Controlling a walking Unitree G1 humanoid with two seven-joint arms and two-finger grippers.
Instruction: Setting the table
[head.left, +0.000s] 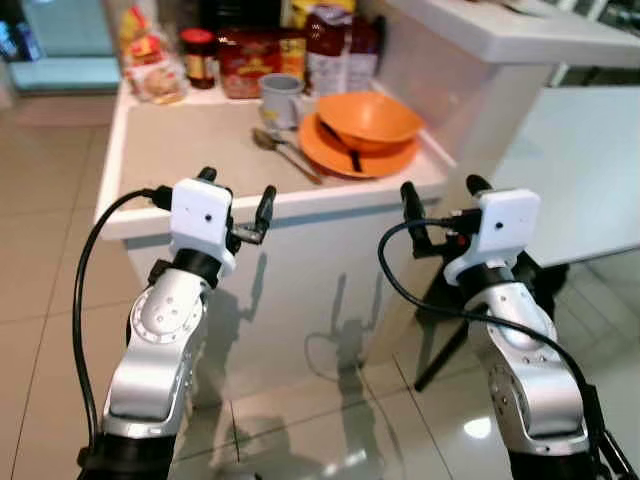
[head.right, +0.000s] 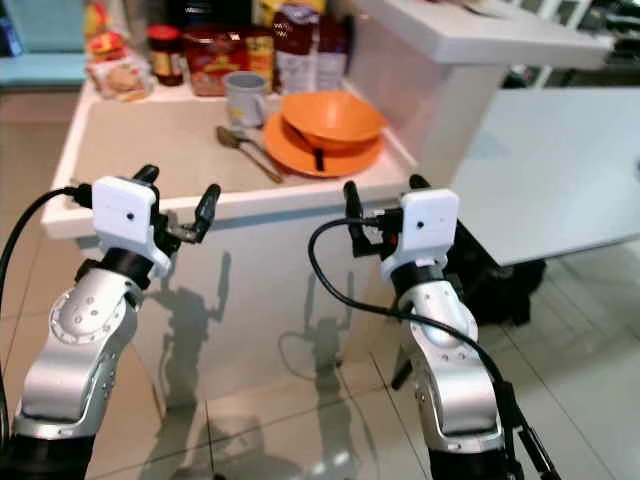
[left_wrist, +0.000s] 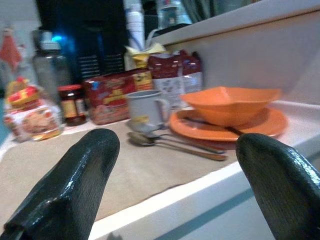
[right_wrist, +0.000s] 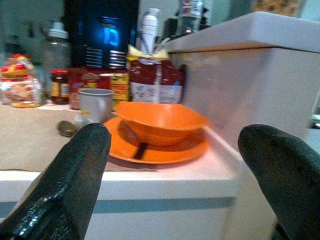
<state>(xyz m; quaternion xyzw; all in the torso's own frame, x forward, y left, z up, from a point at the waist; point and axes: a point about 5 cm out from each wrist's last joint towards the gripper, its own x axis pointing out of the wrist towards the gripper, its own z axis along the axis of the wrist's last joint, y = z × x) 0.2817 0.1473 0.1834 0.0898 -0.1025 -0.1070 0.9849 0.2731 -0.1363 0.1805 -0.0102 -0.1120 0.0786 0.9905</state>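
- I see the orange bowl (head.left: 368, 117) sitting on the orange plate (head.left: 345, 155) at the desk's (head.left: 180, 150) right side, spoon (head.left: 285, 152) and mug (head.left: 281, 98) just beside
- My left gripper (head.left: 236, 203) and right gripper (head.left: 442, 201) hover before the desk edge, jaws wide, holding nothing

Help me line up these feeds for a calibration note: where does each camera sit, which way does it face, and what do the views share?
Left eye view: on the head, looking forward and down at the counter; left gripper, right gripper and arms show.
Right eye view: the stereo twin, same scene.
Left wrist view: along its open fingers toward the mug.
Right wrist view: along its open fingers toward the orange bowl.
All share bowl, orange plate and mug.
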